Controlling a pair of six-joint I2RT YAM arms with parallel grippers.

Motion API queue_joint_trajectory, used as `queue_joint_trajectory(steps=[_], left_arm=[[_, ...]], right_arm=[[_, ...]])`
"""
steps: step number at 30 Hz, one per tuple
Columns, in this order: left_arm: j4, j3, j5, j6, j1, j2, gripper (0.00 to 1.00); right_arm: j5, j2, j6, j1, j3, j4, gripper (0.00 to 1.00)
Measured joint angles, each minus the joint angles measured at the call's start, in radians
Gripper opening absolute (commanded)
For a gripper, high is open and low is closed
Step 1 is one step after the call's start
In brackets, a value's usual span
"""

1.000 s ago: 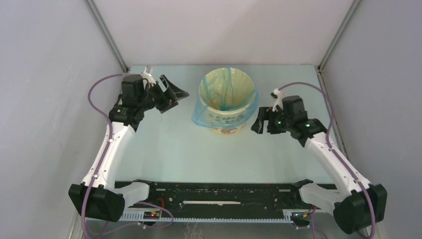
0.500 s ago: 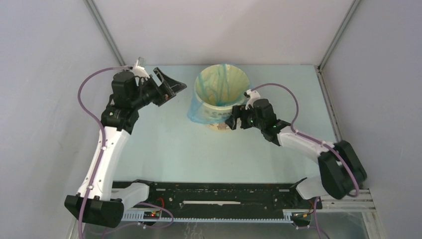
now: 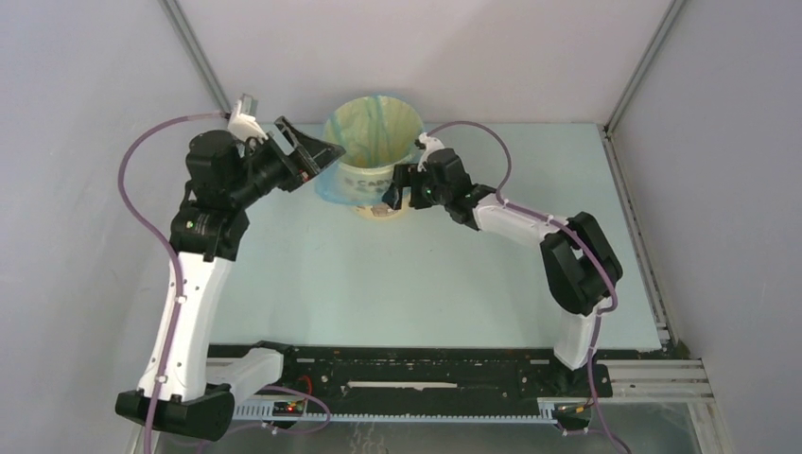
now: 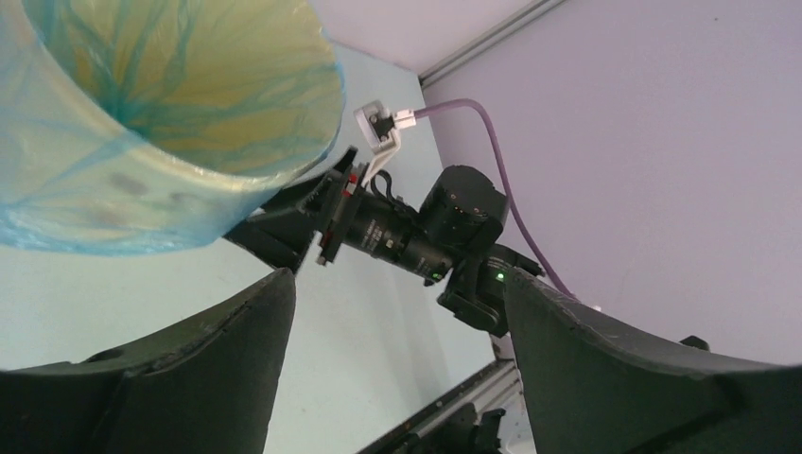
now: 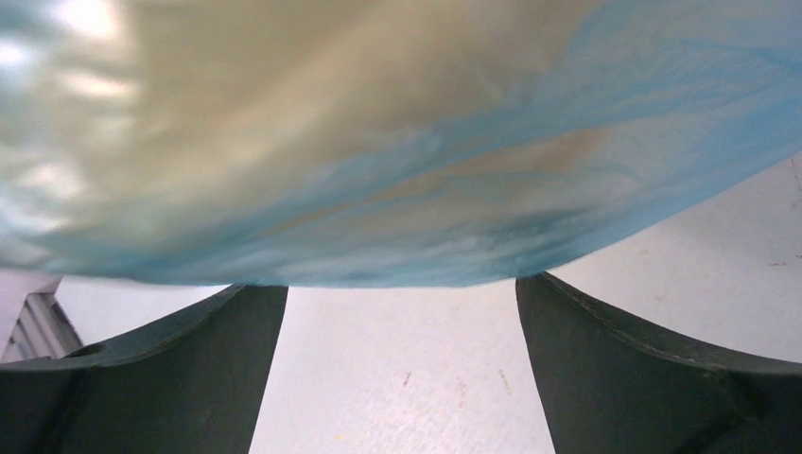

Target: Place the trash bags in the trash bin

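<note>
Grey walls enclose a pale-green bench (image 3: 473,274). Near its far edge, left of centre, stands the trash bin (image 3: 364,178), which the trash bag (image 3: 374,128) lines, its hem draped over the rim. The task looks nearly done. The left gripper (image 3: 317,161) and right gripper (image 3: 395,186) flank the bin, both spread wide and empty. Only a purple cable (image 3: 142,180) loops nearby.

Bright, even light, faint shadows; blur and glare on the close trash bag (image 5: 378,142)
</note>
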Motion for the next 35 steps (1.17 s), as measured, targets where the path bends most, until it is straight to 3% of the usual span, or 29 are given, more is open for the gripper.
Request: queue_joint_trajectory(steps=[6,11,18,25,35], left_arm=[[-0.021,0.1,-0.032,0.077,0.0,-0.026,0.87],[-0.06,0.236,-0.077,0.148,0.0,-0.021,0.91],[-0.135,0.513,-0.226,0.269,-0.027,0.017,0.99],[-0.152,0.548,-0.401,0.352,-0.037,-0.048,1.0],[-0.082,0.419,-0.574,0.414,-0.037,-0.212,1.0]], right_arm=[[0.069,-0.153,-0.004,-0.035,0.014,-0.336,1.0],[0.277,-0.433,-0.014,-0.071,0.041,-0.665,1.0],[0.419,-0.824,-0.098,-0.098,0.249,-0.861,1.0],[0.519,-0.845,-0.117,-0.089,0.65,-0.966,1.0],[0.537,-0.805,-0.109,-0.087,0.626,-1.034,1.0]])
